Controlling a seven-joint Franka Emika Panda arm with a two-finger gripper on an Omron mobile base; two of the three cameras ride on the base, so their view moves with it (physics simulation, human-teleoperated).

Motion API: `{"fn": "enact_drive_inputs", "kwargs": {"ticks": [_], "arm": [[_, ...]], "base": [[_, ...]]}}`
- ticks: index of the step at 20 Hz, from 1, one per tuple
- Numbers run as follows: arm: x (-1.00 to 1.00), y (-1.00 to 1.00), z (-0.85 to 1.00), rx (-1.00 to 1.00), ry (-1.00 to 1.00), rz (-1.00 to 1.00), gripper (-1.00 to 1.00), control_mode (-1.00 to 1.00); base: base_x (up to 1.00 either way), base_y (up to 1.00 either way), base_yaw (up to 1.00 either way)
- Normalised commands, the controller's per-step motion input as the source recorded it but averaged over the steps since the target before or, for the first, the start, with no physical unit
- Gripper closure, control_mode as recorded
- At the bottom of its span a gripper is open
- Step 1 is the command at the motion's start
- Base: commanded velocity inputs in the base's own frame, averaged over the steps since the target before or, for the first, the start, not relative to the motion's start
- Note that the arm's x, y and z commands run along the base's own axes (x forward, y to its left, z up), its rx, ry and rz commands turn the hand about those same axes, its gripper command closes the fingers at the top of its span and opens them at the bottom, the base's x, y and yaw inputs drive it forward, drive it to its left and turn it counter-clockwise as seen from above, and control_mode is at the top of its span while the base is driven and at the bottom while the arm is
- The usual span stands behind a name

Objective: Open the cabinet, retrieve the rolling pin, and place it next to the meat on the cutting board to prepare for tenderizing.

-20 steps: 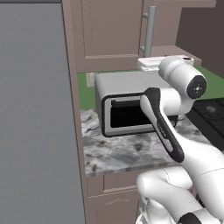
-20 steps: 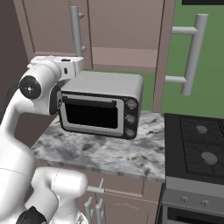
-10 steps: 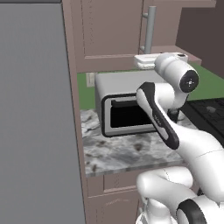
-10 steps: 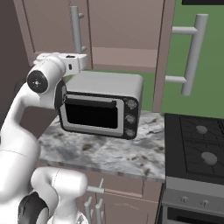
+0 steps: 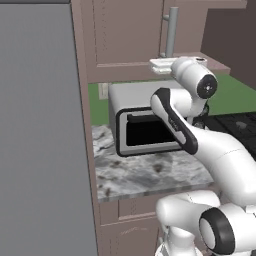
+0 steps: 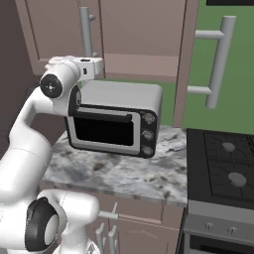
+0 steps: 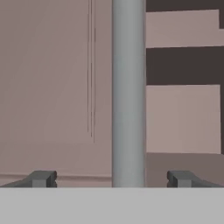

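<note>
Hand view: I am lining up on the cabinet [image 7: 52, 87] handle [image 7: 128, 92] with my gripper [image 7: 111, 178] spread wide and holding nothing.

I am seeing the grey bar running straight up between my two fingertips [image 7: 41, 178], roughly centred and not yet touched, so I judge the thing to do is push forward until the bar sits deep between the tips, close squarely across it, then pull along the door's arc rather than straight back. In the base views my hand [image 6: 84, 67] is hanging just above the toaster oven [image 6: 116, 124] on the worktop [image 6: 119, 173], so I should keep my wrist clear of its top. With the left cabinet door still shut, the rolling pin is presumably behind it; the meat and cutting board are lying outside these pictures.
</note>
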Motion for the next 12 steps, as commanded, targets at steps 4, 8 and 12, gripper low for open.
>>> {"fn": "enact_drive_inputs", "kwargs": {"ticks": [4,8,12], "arm": [[0.25,-0.01,0.00,0.01,0.00,0.00,-1.00,-1.00],[0.18,-0.02,0.00,0.01,0.00,0.00,-1.00,-1.00],[0.12,0.00,0.00,0.00,0.00,0.00,-1.00,-1.00]], "base": [[0.00,0.00,0.00],[0.00,0.00,0.00],[0.00,0.00,0.00]]}}
